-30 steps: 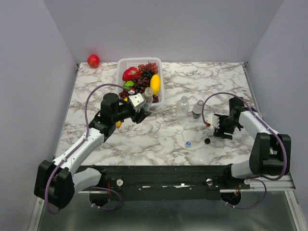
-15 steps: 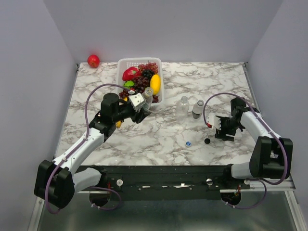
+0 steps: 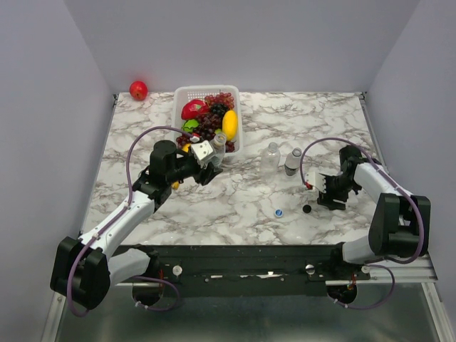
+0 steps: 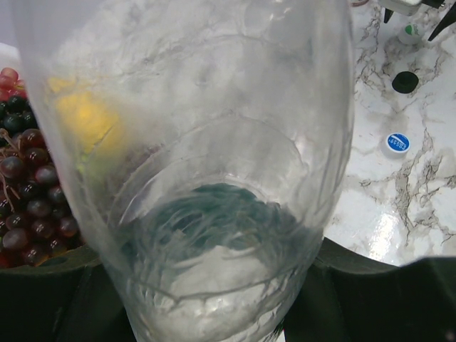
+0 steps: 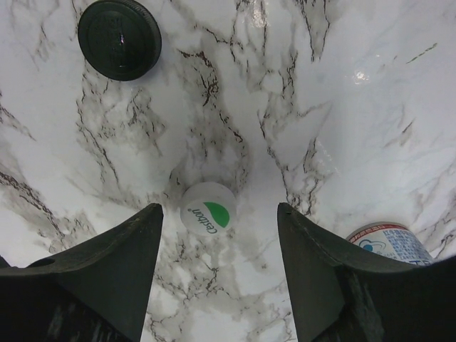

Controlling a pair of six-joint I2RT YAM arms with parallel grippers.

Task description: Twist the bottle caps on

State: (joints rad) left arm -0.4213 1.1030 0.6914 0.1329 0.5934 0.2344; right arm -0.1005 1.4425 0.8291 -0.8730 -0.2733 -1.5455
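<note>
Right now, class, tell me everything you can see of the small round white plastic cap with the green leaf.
The small round white plastic cap bears a green leaf mark and dark lettering on its top. It lies flat, top upward, on the marble table, between the right arm's open jaws, which do not touch it.

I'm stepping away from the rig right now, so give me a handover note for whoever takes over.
Left fingers: shut on a clear bottle, held by the fruit basket.
Right fingers: open, straddling the white-green cap on the table, not gripping it.
Black cap and blue cap lie loose nearby; two more bottles stand behind them.
Done: no cap screwed on. Left: all three.
</note>
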